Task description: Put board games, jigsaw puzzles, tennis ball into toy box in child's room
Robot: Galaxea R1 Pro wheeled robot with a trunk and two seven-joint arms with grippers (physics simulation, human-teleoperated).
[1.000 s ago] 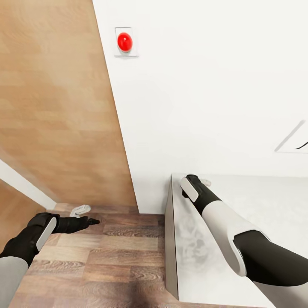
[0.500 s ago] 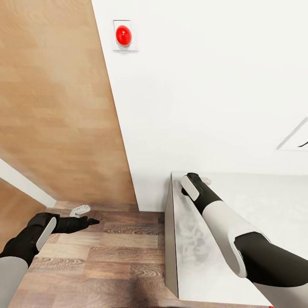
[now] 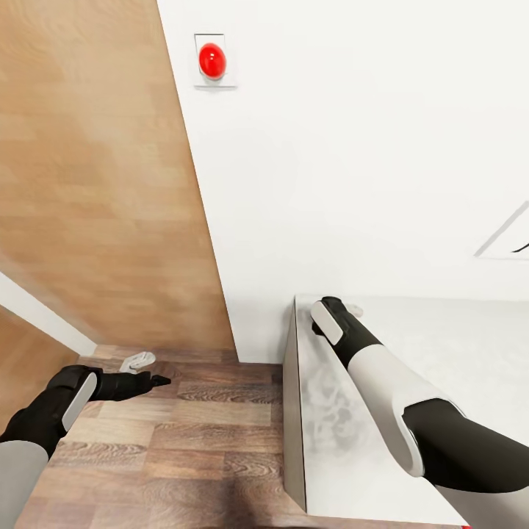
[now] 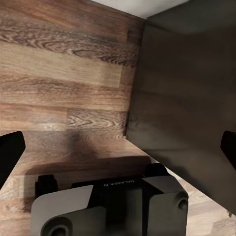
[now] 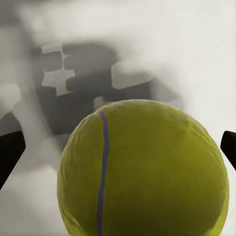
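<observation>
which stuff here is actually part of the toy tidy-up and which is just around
Part of the job:
- tennis ball, close up between the right gripper's jaws
- table, under the right arm

Just around:
- red dome button on its wall plate
- wooden door panel
- plank floor, under the left gripper
- picture frame corner on the wall
</observation>
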